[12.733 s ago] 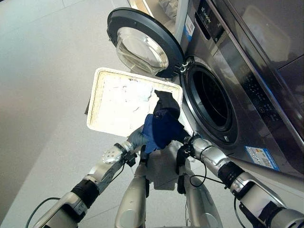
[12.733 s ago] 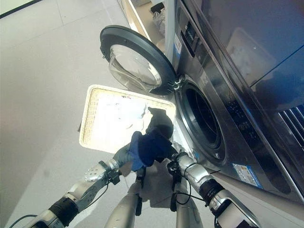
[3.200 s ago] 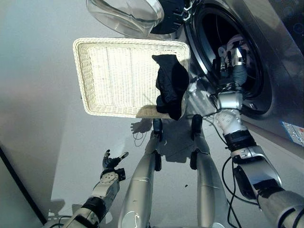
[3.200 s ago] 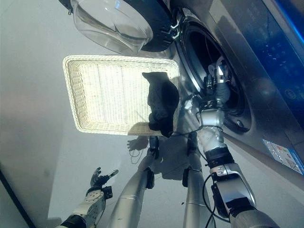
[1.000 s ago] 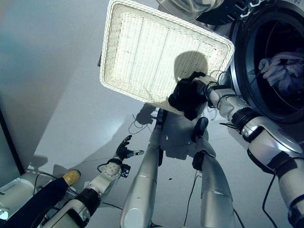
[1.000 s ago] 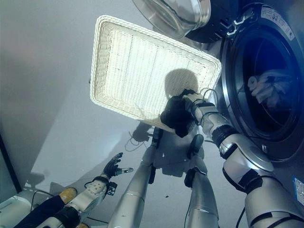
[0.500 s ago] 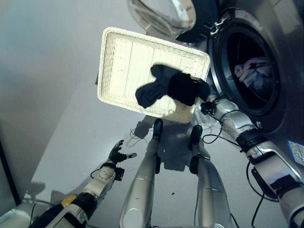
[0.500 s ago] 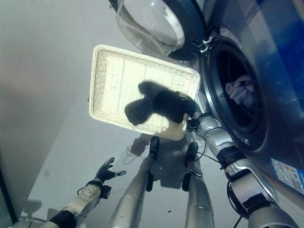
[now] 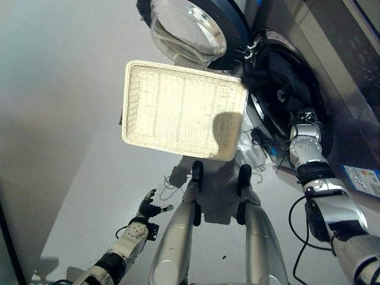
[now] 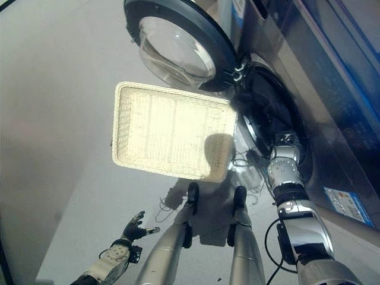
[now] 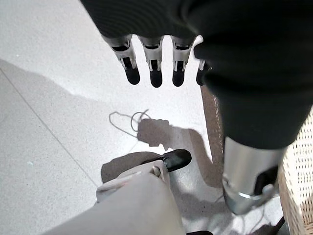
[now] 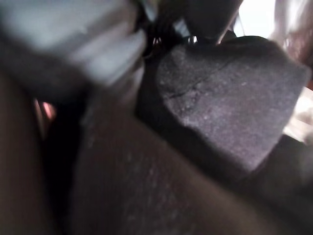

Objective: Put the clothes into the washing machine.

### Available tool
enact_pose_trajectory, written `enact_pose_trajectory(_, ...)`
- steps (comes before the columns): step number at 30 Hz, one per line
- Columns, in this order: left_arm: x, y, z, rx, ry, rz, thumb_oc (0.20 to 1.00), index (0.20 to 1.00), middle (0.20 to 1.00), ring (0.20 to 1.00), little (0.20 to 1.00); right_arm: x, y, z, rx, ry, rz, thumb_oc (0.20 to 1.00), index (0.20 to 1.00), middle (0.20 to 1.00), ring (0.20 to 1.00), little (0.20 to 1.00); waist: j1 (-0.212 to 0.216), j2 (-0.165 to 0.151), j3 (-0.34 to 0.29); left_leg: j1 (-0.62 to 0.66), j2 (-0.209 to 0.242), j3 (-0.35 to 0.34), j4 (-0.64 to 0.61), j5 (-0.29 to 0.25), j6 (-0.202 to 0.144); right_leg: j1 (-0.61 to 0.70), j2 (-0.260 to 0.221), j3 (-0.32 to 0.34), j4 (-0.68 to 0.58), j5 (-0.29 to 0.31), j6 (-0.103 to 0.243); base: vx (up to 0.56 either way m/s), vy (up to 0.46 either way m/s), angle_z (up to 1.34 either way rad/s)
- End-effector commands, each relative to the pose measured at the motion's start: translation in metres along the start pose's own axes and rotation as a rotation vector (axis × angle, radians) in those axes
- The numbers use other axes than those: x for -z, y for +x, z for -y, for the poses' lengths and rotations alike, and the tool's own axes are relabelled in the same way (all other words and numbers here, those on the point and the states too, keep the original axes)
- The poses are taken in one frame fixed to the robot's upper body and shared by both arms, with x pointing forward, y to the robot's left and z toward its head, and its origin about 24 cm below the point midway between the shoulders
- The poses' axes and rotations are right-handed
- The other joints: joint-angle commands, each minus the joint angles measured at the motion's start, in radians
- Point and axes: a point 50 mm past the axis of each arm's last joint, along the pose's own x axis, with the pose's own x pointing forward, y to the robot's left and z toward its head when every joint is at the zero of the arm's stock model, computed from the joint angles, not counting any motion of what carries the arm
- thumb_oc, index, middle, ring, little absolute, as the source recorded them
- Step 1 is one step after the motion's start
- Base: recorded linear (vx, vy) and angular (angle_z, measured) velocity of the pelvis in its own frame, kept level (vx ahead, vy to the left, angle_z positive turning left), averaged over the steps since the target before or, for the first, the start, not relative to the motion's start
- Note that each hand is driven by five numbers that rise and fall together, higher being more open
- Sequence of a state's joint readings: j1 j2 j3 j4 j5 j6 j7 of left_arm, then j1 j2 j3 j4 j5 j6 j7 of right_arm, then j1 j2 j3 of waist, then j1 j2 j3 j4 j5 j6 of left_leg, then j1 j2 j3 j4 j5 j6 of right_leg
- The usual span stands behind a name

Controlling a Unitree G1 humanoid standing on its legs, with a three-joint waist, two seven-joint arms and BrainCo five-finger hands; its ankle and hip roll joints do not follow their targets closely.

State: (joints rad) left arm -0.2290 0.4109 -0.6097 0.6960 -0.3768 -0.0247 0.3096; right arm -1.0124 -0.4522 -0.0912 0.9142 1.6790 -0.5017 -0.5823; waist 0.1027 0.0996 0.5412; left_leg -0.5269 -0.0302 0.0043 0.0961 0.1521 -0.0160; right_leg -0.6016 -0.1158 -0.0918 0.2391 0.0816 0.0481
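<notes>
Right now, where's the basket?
In the eye views the basket sits on the floor, in front of the robot, just left of the washer's opening and below its open door.

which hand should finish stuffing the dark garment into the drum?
Right. The right hand is already at the washing machine opening against the dark garment. The left hand hangs open, low over the floor.

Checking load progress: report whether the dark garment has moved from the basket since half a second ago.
Yes. It has left the wicker basket and gone with the right hand into the washing machine.
</notes>
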Motion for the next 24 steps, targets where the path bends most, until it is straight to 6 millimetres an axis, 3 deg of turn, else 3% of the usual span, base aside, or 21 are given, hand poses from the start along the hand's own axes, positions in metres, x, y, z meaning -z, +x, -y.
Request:
enact_pose_trajectory(1, 0.015, -0.005, -0.003, -0.037, -0.030, -0.061, 1.000, 1.000, 1.000, 1.000, 1.000, -0.187, 0.001, -0.002, 0.251, 0.412, 0.644, 0.200, 0.200, 0.200, 0.200, 0.200, -0.059, 0.028, -0.021, -0.027, -0.006, 0.026, 0.076, -0.091, -0.034, -0.022, 0.060, -0.056, 0.068, -0.047, 0.006, -0.01, -0.137, 0.07)
enact_pose_trajectory(5, 0.009, -0.009, -0.009, -0.017, -0.004, -0.048, 1.000, 1.000, 1.000, 1.000, 1.000, -0.206, -0.002, 0.004, 0.364, 0.457, 0.680, 0.200, 0.200, 0.200, 0.200, 0.200, -0.044, 0.039, -0.021, -0.053, -0.008, 0.017, 0.091, -0.086, -0.031, -0.033, 0.059, -0.072, 0.086, -0.056, 0.001, 0.03, -0.093, 0.20)
enact_pose_trajectory(9, 0.008, -0.010, -0.013, 0.000, 0.016, -0.041, 1.000, 1.000, 1.000, 1.000, 1.000, -0.194, 0.008, 0.013, 0.352, 0.523, 0.569, 0.200, 0.200, 0.200, 0.200, 0.200, -0.028, 0.051, -0.021, -0.067, -0.011, 0.007, 0.093, -0.082, -0.028, -0.045, 0.057, -0.080, 0.098, -0.065, -0.003, 0.02, -0.067, 0.08)
enact_pose_trajectory(15, 0.004, -0.010, -0.010, 0.018, 0.030, -0.029, 1.000, 1.000, 1.000, 1.000, 1.000, -0.156, 0.006, -0.001, 0.267, 0.577, 0.466, 0.200, 0.200, 0.200, 0.200, 0.200, -0.016, 0.074, -0.021, -0.086, -0.016, 0.004, 0.094, -0.073, -0.028, -0.063, 0.057, -0.091, 0.118, -0.079, -0.011, 0.01, -0.010, 0.01)
enact_pose_trajectory(16, 0.001, -0.010, -0.007, 0.025, 0.035, -0.025, 1.000, 1.000, 1.000, 1.000, 1.000, -0.143, 0.002, -0.010, 0.221, 0.602, 0.438, 0.200, 0.200, 0.200, 0.200, 0.200, -0.013, 0.084, -0.021, -0.094, -0.018, 0.004, 0.096, -0.071, -0.031, -0.071, 0.056, -0.091, 0.128, -0.087, -0.013, 0.00, 0.000, 0.00)
enact_pose_trajectory(21, 0.001, -0.011, -0.004, 0.031, 0.033, -0.021, 1.000, 1.000, 1.000, 1.000, 1.000, -0.130, -0.006, -0.021, 0.120, 0.664, 0.428, 0.200, 0.200, 0.200, 0.200, 0.200, -0.017, 0.097, -0.021, -0.097, -0.018, 0.008, 0.102, -0.075, -0.033, -0.079, 0.057, -0.087, 0.148, -0.104, -0.015, 0.02, 0.027, -0.08)
enact_pose_trajectory(22, 0.001, -0.011, -0.003, 0.033, 0.029, -0.018, 1.000, 1.000, 1.000, 1.000, 1.000, -0.127, -0.007, -0.023, 0.105, 0.675, 0.412, 0.410, 0.410, 0.410, 0.410, 0.410, -0.019, 0.100, -0.021, -0.098, -0.020, 0.009, 0.105, -0.076, -0.033, -0.081, 0.058, -0.084, 0.153, -0.108, -0.016, 0.01, 0.039, -0.05)
enact_pose_trajectory(23, 0.001, -0.011, -0.003, 0.034, 0.029, -0.018, 1.000, 1.000, 1.000, 1.000, 1.000, -0.126, -0.008, -0.023, 0.102, 0.678, 0.410, 0.479, 0.479, 0.479, 0.479, 0.479, -0.020, 0.100, -0.021, -0.098, -0.020, 0.009, 0.105, -0.076, -0.033, -0.082, 0.058, -0.084, 0.154, -0.108, -0.016, 0.02, 0.052, -0.05)
enact_pose_trajectory(24, -0.001, -0.011, -0.002, 0.038, 0.029, -0.012, 1.000, 1.000, 1.000, 1.000, 1.000, -0.123, -0.007, -0.024, 0.076, 0.658, 0.390, 1.000, 1.000, 1.000, 1.000, 1.000, -0.023, 0.103, -0.021, -0.098, -0.021, 0.011, 0.105, -0.076, -0.033, -0.084, 0.058, -0.080, 0.155, -0.109, -0.015, 0.01, 0.029, -0.04)
